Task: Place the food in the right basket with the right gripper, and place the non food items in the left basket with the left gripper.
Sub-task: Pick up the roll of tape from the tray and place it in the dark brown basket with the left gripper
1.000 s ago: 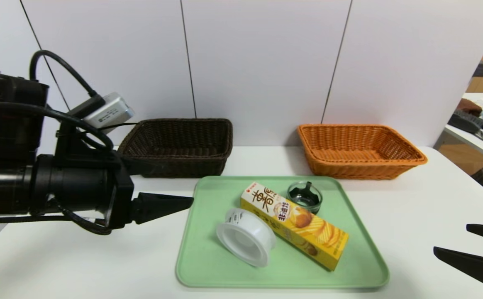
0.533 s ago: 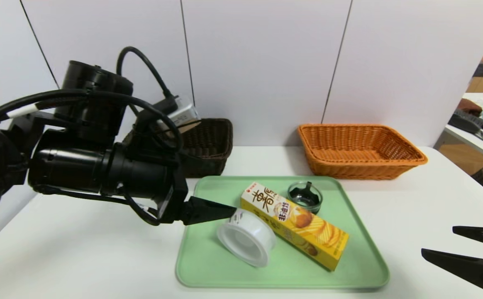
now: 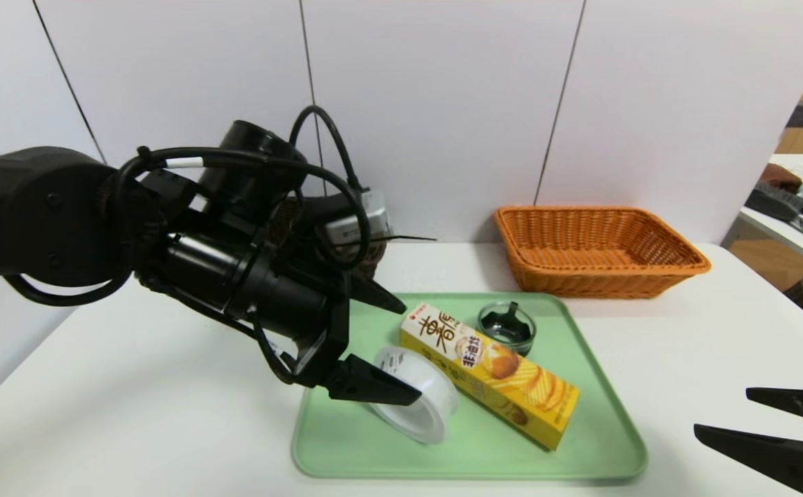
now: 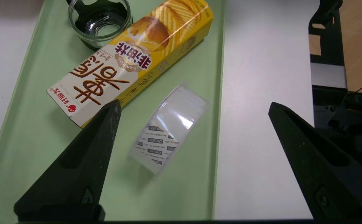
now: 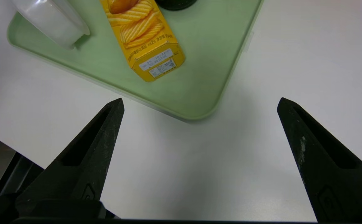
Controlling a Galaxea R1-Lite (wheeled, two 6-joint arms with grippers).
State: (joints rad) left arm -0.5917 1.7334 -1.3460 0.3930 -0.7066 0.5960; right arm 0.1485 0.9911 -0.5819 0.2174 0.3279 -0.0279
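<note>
On the green tray (image 3: pixel 581 386) at table centre: the yellow snack box (image 3: pixel 491 376) lies flat & diagonal, white end toward the wall, its printed yellow end toward the near right corner. The tape roll (image 3: pixel 419 400) lies tipped beside the box's left flank, w/ its open side facing the near left; whether they touch we cannot tell. The glass dish (image 3: pixel 507 326) sits upright just beyond the box, near the tray's far edge.

Our left gripper (image 3: pixel 391 348) hangs over the tray's left part, fingers spread wide & holding nothing: one finger (image 3: pixel 374 386) shows in front of the tape roll, the other points toward the box's white end. From the left wrist camera the roll (image 4: pixel 168 127) lies between the two tips, nearer the one beside the box (image 4: pixel 131 62), w/ the dish (image 4: pixel 98 20) past it.

Our right gripper (image 3: pixel 777 424) waits low over bare white table (image 3: pixel 719 331), right of the tray & well apart from it, fingers likewise spread, empty.

At the back, the orange basket (image 3: pixel 598 252) stands right of centre. The dark basket (image 3: pixel 370 252) is mostly hidden behind our left arm.
</note>
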